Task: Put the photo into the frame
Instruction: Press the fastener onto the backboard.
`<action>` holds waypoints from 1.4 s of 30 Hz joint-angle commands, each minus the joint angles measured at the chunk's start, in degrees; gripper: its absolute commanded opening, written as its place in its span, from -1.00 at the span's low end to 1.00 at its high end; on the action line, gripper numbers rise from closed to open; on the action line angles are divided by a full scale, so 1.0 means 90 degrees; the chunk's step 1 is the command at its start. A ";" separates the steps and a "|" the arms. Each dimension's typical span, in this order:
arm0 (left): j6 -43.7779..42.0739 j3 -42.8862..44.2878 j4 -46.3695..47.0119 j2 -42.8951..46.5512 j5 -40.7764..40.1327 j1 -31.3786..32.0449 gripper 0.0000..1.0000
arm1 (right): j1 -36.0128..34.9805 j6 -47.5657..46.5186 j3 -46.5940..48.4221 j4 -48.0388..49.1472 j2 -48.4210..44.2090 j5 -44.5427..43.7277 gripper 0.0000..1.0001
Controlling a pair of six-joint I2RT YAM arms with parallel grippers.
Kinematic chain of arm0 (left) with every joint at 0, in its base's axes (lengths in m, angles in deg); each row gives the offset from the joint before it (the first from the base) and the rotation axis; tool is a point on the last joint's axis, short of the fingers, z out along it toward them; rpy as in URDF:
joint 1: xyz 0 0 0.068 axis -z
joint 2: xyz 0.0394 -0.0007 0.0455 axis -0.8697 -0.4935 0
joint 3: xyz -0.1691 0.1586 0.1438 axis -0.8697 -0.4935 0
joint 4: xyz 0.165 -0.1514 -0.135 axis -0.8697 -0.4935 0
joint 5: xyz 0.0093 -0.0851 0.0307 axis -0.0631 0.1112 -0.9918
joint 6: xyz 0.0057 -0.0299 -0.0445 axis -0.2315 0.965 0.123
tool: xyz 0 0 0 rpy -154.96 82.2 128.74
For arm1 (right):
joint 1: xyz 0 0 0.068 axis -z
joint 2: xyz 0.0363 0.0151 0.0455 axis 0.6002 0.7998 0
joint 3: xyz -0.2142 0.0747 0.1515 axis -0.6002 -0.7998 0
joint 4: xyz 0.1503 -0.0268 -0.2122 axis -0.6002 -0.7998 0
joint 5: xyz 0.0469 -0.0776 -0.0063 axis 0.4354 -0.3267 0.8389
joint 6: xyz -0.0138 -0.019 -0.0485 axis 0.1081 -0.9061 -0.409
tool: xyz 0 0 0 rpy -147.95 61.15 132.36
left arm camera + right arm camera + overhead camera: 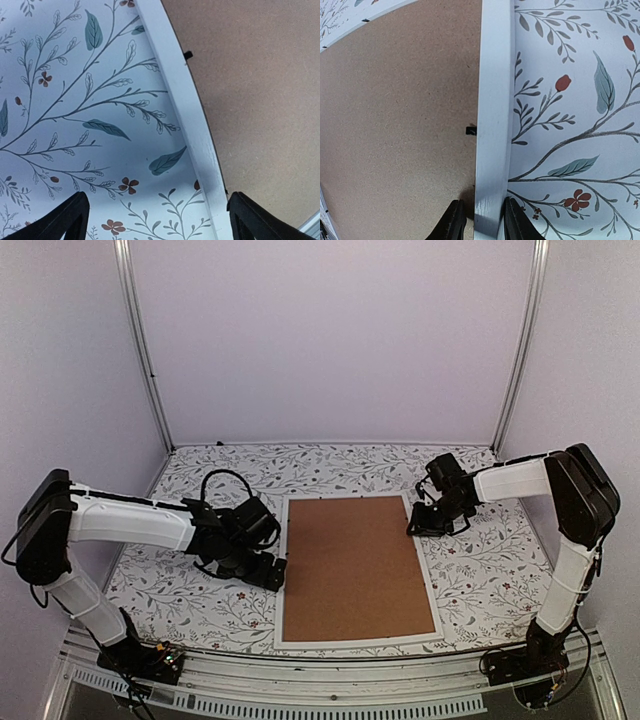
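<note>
Looking down from the top external camera, you see the thin white rectangular picture frame lying flat in the middle of the floral-patterned surface. Its opening is filled by a plain brown backing board. Your left pincer sits at the frame's left rail, partway along. Your right pincer sits at the right rail, near the far corner.

From the left wrist, the two black fingers stand spread wide, one over the surface and one over the board's side. The white rail runs between them, and a small black tab sits at the board's edge.

From the right wrist, the fingers are drawn in close on either side of the rail, pinching the frame. Another black tab lies just beyond them.
</note>
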 commanded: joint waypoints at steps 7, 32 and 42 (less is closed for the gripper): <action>0.0023 0.0119 -0.0041 -0.0399 -0.0088 0.0054 0.99 | -0.0092 -0.0005 -0.0183 -0.0249 0.0336 0.0132 -0.42; 0.0152 0.0066 0.0307 -0.0933 0.0253 0.0519 0.97 | -0.0087 0.0030 -0.0275 -0.0168 0.0333 0.0175 -0.42; 0.0215 0.0210 0.0288 -0.1258 0.0143 0.0774 0.97 | -0.0087 0.0066 -0.0379 -0.0120 0.0325 0.0174 -0.42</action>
